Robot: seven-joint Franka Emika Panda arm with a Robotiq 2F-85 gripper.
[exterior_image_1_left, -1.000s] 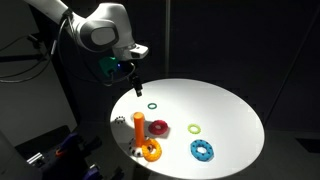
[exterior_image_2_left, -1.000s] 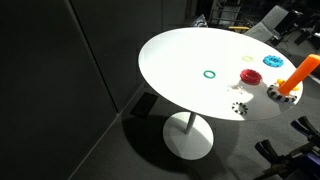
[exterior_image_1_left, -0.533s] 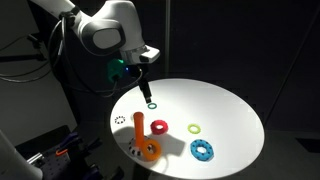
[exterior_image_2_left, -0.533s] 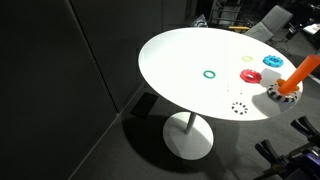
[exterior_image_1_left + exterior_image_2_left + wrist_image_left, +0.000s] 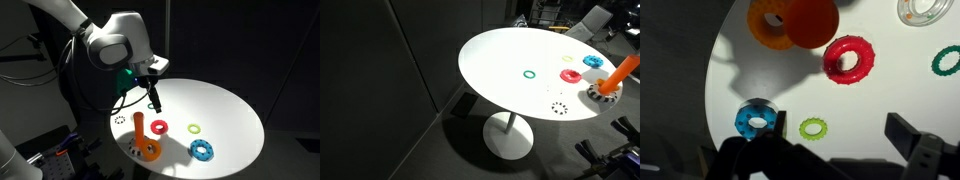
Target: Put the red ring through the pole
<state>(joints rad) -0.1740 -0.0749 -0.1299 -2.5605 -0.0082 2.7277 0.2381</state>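
The red ring (image 5: pixel 160 127) lies flat on the white table, right beside the pole (image 5: pixel 140 127), an orange post on a round white base (image 5: pixel 150 151). It also shows in the other exterior view (image 5: pixel 568 75), left of the pole (image 5: pixel 617 77). My gripper (image 5: pixel 155 102) hangs open and empty above the table. In the wrist view the red ring (image 5: pixel 848 60) lies beyond my open gripper (image 5: pixel 840 129), with the pole's top (image 5: pixel 813 22) above and left of it.
A blue ring (image 5: pixel 203 150) and a yellow-green ring (image 5: pixel 193 128) lie near the red one. A green ring (image 5: pixel 530 73) lies toward the table's middle. A clear ring (image 5: pixel 922 10) shows in the wrist view. The round table edge (image 5: pixel 480 85) is close.
The arm has swung from the table's edge inward over the table, and the gripper has come lower. The rings and the pole have not moved.
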